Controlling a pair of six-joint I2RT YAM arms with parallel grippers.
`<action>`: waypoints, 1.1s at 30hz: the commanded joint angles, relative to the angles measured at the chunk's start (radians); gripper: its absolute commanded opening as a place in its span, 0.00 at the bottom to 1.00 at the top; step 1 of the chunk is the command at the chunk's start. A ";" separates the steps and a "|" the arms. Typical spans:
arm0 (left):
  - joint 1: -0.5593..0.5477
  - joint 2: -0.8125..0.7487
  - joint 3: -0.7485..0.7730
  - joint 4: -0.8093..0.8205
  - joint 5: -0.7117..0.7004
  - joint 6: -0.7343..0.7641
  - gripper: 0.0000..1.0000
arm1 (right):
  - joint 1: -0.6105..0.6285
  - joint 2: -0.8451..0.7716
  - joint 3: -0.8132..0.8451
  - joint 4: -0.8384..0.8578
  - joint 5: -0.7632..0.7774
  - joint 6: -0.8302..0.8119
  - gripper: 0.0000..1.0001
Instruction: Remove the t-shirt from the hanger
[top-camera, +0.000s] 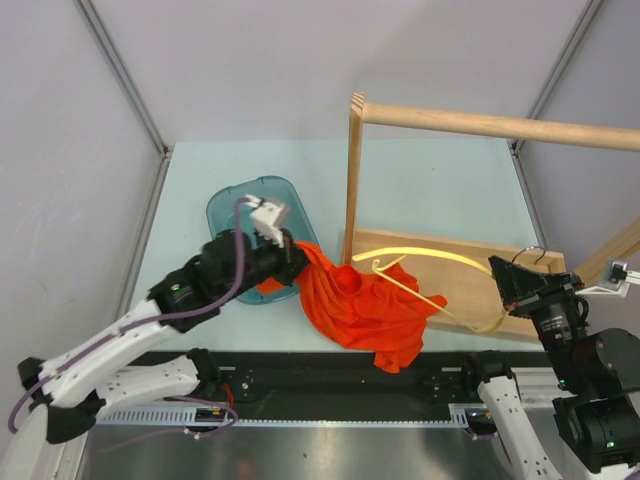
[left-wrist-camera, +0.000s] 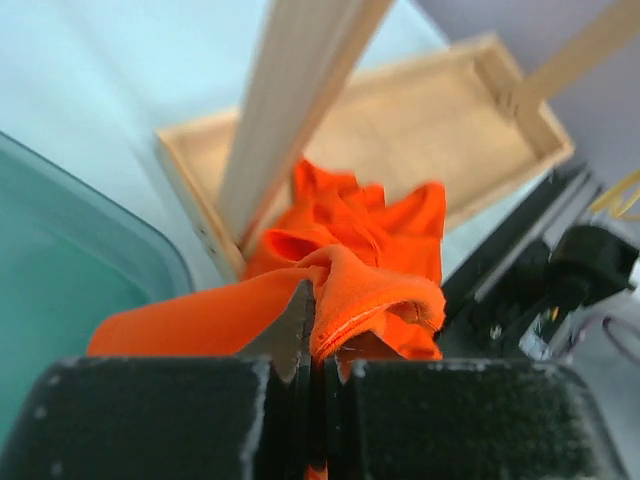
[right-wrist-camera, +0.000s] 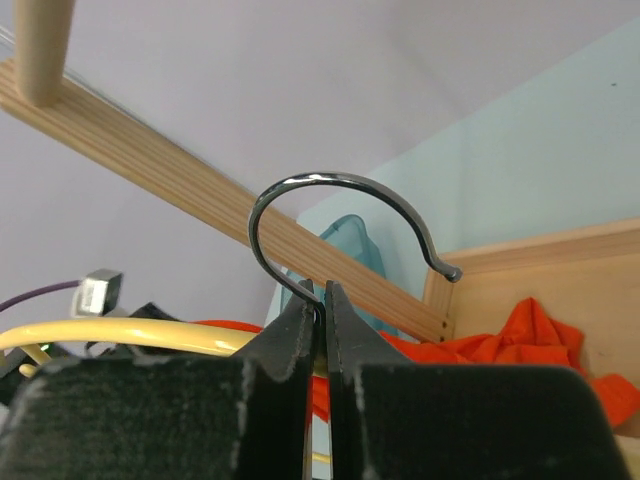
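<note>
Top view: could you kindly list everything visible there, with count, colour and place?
t-shirt: one, orange-red, bunched on the table by the rack's post, one end at the tub.
hanger: one, pale yellow with a metal hook, over the rack's base, out of the t-shirt.
tub: one, teal, left of the rack.
rack: one, light wood, right half of the table.
table: one, pale blue-green, under everything.
left gripper: one, black, shut on the t-shirt.
right gripper: one, black, shut on the hanger at its hook.

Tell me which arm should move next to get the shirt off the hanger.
Neither, the shirt is already off. The left fingers are shut on a fold of the t-shirt; the right fingers pinch the hook of the hanger and should just hold it.
</note>
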 joint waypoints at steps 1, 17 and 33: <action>-0.009 0.203 -0.042 0.123 0.225 -0.008 0.00 | 0.003 -0.014 0.037 -0.002 0.017 -0.010 0.00; -0.304 0.595 -0.072 0.335 -0.022 0.005 0.50 | 0.058 -0.027 0.155 -0.111 0.166 -0.042 0.00; -0.447 0.986 0.114 0.281 -0.339 0.064 1.00 | 0.088 -0.030 0.144 -0.123 0.179 -0.067 0.00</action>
